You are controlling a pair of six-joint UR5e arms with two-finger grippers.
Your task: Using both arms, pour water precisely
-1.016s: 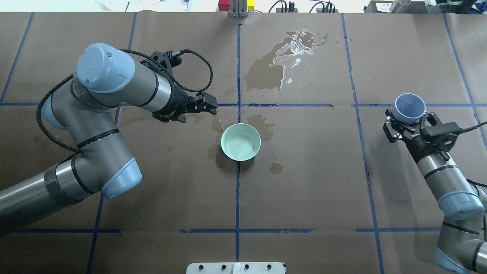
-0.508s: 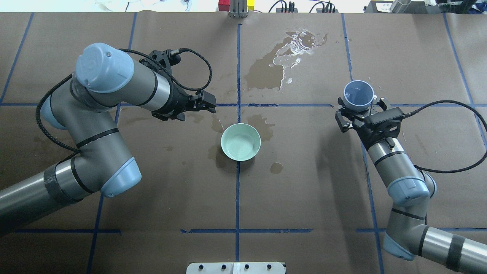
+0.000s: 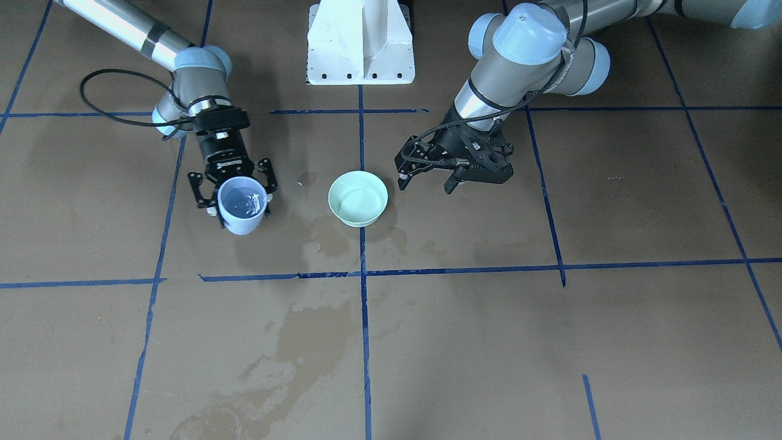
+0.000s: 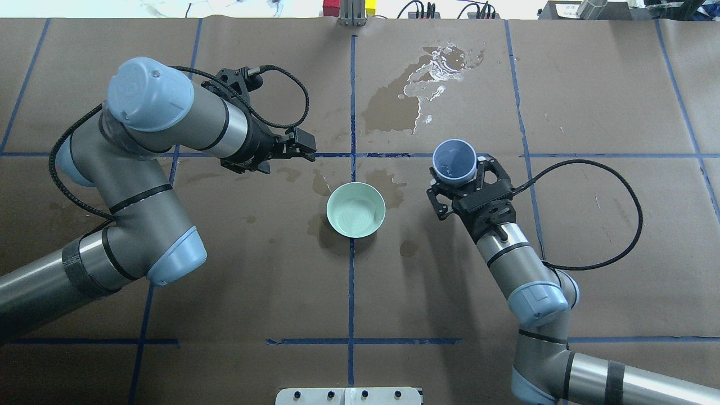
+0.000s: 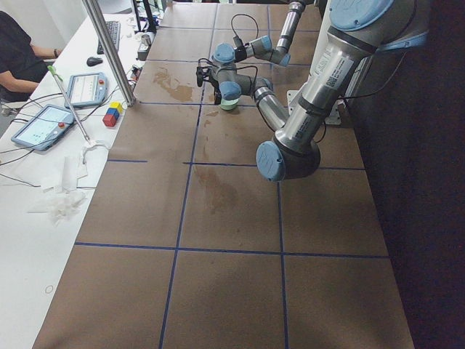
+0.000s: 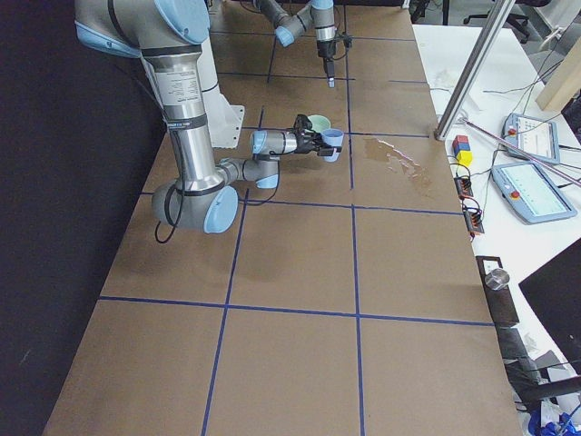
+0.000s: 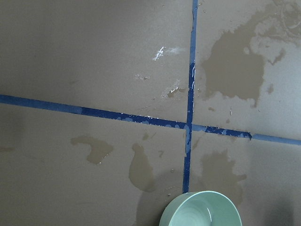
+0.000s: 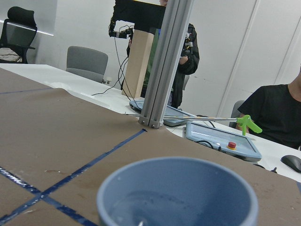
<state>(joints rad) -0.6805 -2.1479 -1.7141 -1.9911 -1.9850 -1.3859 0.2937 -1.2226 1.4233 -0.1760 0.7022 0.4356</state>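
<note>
Several wet stains [image 4: 394,188] ring the green bowl [image 4: 356,210]; flanking it, right gripper [image 4: 457,169] clamps a blue cup [image 3: 243,226] of water [image 3: 243,201], left gripper [image 4: 304,149] stands spread.

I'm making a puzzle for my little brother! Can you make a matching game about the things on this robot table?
Things:
1. blue cup
2. green bowl
3. left gripper

States:
A. jaws open, holding nothing
B. held in the right gripper
C. standing on the table, across a blue tape line

Pairs: 1-B, 2-C, 3-A
</note>
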